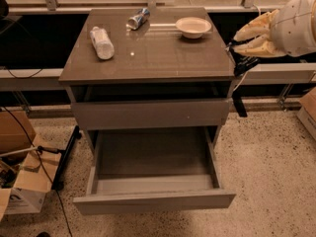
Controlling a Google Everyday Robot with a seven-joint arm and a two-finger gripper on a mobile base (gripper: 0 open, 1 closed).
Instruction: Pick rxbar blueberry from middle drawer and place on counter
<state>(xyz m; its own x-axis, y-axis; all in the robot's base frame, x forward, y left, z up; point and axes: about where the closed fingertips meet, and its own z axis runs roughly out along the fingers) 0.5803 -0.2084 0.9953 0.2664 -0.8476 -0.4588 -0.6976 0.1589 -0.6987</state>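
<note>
Risk lies past the open drawer (153, 201): the snack bar (239, 101) is gripped by its top end only in the clenched gripper (241, 65), just beside the right edge of the counter (163, 58). It could be dropped short if the hold slips, or the bowl (193, 26) beyond could be struck.

Clearance, as I read it from the desk. Gripper (236, 46): off the right edge of the counter (163, 63), clamped on the rxbar blueberry (239, 105), which hangs below the jaws beside the cabinet's right corner. Directly ahead of the jaws: bare counter, my nearest open room. Ahead, toward the back: bowl (193, 26). Farther ahead: crushed can (138, 19), then bottle (101, 42) lying flat. Below and ahead: shut drawer front (150, 113); under it the middle drawer (153, 201), standing out, open from above. Behind and below: brown box (308, 112) on the floor.
</note>
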